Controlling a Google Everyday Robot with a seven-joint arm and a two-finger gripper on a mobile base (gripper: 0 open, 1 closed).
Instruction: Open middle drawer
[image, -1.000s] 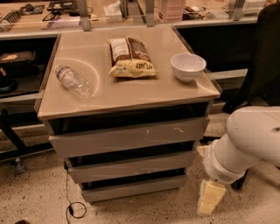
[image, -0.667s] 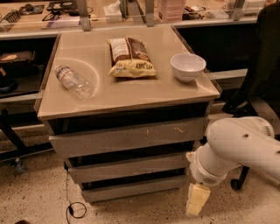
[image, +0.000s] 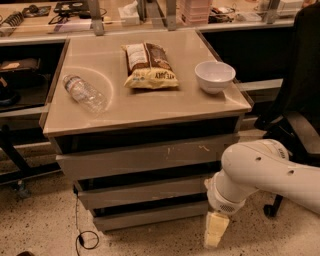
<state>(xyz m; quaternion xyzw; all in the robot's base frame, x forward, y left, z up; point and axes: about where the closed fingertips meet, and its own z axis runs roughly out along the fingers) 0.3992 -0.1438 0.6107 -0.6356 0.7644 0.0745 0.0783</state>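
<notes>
Middle drawer (image: 145, 192): smooth, flat beige front, lower centre, below the scratched front (image: 150, 158). Gripper (image: 216, 231): cream, blocky, lower right, near the cabinet's bottom corner; whether its jaws are apart we cannot judge.

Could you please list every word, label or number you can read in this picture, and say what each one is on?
Nothing here reads clearly.
The snack bag: dark lettering on its yellow band, too blurred to read.
The water bottle: label too small to read.
The middle drawer: plain front, no text.
The gripper, low near the floor right of the drawers: no markings.
</notes>
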